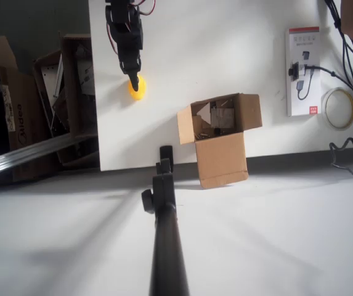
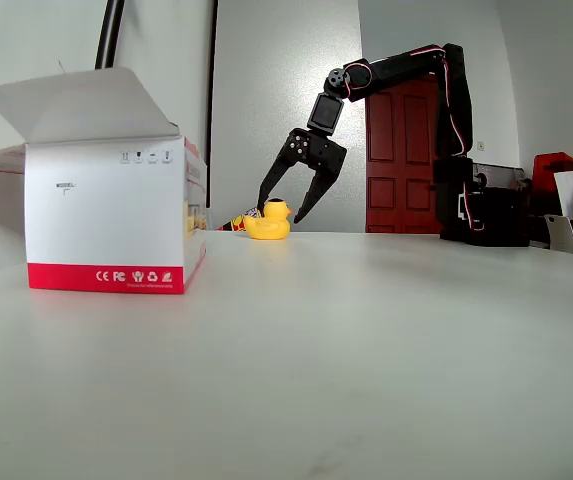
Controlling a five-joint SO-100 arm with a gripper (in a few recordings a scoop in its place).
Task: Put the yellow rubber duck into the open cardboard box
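Note:
The yellow rubber duck [image 1: 137, 90] [image 2: 269, 221] sits on the white table near the arm's base, well to the left of the box in the overhead view. My black gripper [image 1: 135, 81] [image 2: 280, 211] hangs over it, open, with one finger on each side of the duck's head and the tips just above the table. Nothing is held. The open cardboard box [image 1: 219, 132] stands near the table's front edge, flaps spread, with some scraps inside.
A flat white retail package [image 1: 304, 71] [image 2: 106, 215] with a red stripe lies right of the box, beside a tape roll [image 1: 339, 108] and cables. A black camera pole [image 1: 164, 228] rises at the front edge. Brown cartons [image 1: 16, 105] stand off the table's left.

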